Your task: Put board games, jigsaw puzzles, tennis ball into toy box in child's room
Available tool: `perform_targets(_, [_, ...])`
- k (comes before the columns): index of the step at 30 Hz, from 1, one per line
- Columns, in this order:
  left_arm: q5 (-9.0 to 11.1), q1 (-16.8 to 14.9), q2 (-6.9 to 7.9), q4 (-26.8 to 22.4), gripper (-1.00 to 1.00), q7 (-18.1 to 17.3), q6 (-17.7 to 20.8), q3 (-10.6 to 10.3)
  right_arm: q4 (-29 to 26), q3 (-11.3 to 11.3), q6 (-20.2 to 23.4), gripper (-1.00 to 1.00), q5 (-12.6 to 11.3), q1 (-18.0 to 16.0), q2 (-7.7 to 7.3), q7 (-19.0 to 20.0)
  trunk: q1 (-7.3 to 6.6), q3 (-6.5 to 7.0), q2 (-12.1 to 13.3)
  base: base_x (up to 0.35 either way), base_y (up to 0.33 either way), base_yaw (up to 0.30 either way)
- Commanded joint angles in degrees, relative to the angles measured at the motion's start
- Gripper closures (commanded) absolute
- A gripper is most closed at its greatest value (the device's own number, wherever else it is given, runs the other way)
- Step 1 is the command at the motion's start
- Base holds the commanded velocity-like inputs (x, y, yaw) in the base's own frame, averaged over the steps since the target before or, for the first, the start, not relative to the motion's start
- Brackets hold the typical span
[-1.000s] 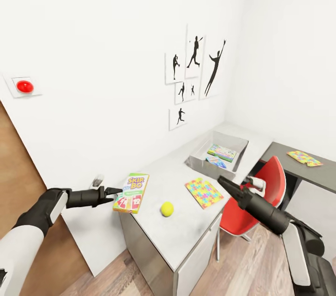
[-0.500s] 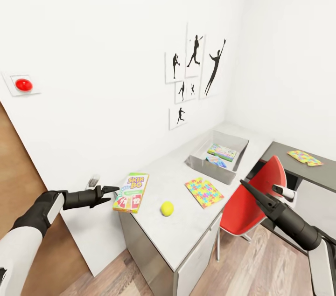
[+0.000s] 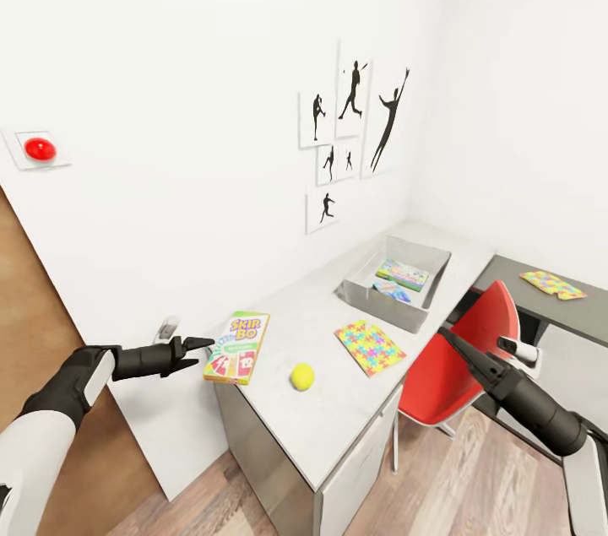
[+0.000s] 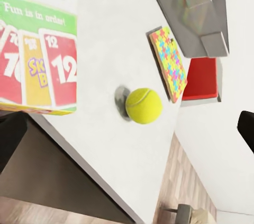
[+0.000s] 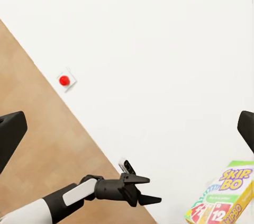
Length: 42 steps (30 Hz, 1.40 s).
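Observation:
A Skip-Bo board game [image 3: 238, 348] lies at the near left end of the grey table [image 3: 338, 418], its corner over the edge. My left gripper [image 3: 201, 350] hovers open just left of that box. The left wrist view looks down on the box [image 4: 37, 60], the tennis ball [image 4: 143, 105] and a jigsaw puzzle [image 4: 169, 62]. The ball [image 3: 302, 376] rests mid-table, with the puzzle [image 3: 369, 347] to its right. Further back, the grey toy box [image 3: 414, 312] holds two colourful boxes [image 3: 402, 274]. My right gripper [image 3: 452, 342] is open in front of the red chair. A second puzzle [image 3: 551, 285] lies on the dark table.
A red chair [image 3: 460, 359] stands between the grey table and the dark table [image 3: 540, 312]. A brown door [image 3: 34, 333] is at the left beside a wall with a red button [image 3: 39, 149]. Silhouette pictures [image 3: 350, 127] hang above the table. Wood floor lies below.
My right arm has swung right and down, away from the jigsaw puzzle to in front of the chair. My left gripper has drawn back slightly from the Skip-Bo box.

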Motion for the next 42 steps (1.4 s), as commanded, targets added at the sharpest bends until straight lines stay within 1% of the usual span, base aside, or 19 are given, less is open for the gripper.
perform_targets(1, [0.0, -0.1, -0.04, 0.0, -1.00, -0.1, 0.2, 0.1, 0.0, -0.2, 0.4, -1.00, -0.2, 0.0, -0.02, 0.1, 0.23, -0.26, -0.5, 0.000, 0.000, 0.000])
perform_targets(10, [0.0, 0.0, -0.21, 0.1, -1.00, 1.1, 0.2, 0.2, 0.6, -1.7, 0.4, -1.00, -0.2, 0.0, -0.03, 0.3, 2.21, -1.88, -4.1, 0.000, 0.000, 0.000])
perform_targets(23, [0.0, -0.1, -0.06, 0.1, -1.00, 1.4, 0.3, 0.5, 0.9, -2.0, 0.5, -1.00, -0.7, 0.0, -0.06, 0.3, 5.07, -4.21, -9.3, 0.000, 0.000, 0.000])
perform_targets(42, [0.0, 0.0, 0.03, 0.1, -1.00, 1.3, 0.6, 0.5, 1.1, -2.0, 0.4, -1.00, -0.1, 0.0, -0.05, -0.1, 9.24, -7.62, -16.9, 0.000, 0.000, 0.000])
